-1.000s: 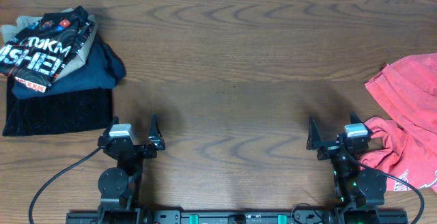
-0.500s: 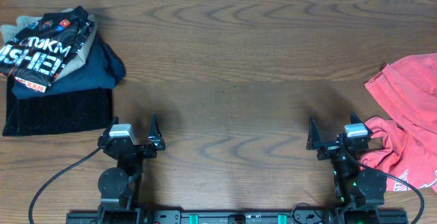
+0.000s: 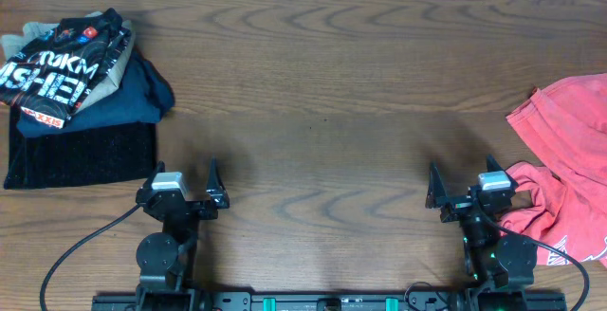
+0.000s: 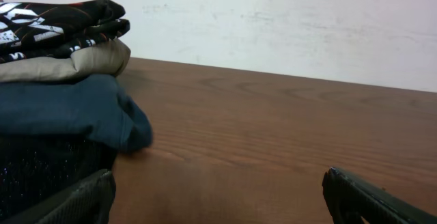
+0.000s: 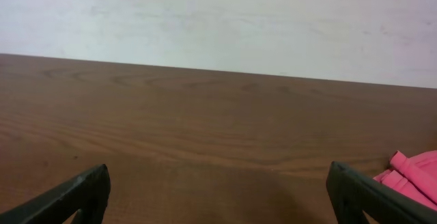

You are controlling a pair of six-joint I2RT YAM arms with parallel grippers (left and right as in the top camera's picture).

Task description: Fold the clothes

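A black jersey (image 3: 59, 62) with white and red lettering lies folded on top of a stack at the far left, over a tan garment, a dark blue garment (image 3: 128, 93) and a black one (image 3: 81, 155). The stack also shows in the left wrist view (image 4: 54, 26). A crumpled coral-red garment (image 3: 567, 173) lies at the right edge; a bit of it shows in the right wrist view (image 5: 416, 173). My left gripper (image 3: 180, 190) is open and empty near the front edge, right of the stack. My right gripper (image 3: 463, 188) is open and empty, just left of the coral-red garment.
The wooden table (image 3: 322, 112) runs between the two piles. A pale wall (image 5: 218, 19) rises behind the table's far edge. Black cables curve from both grippers down to the front edge.
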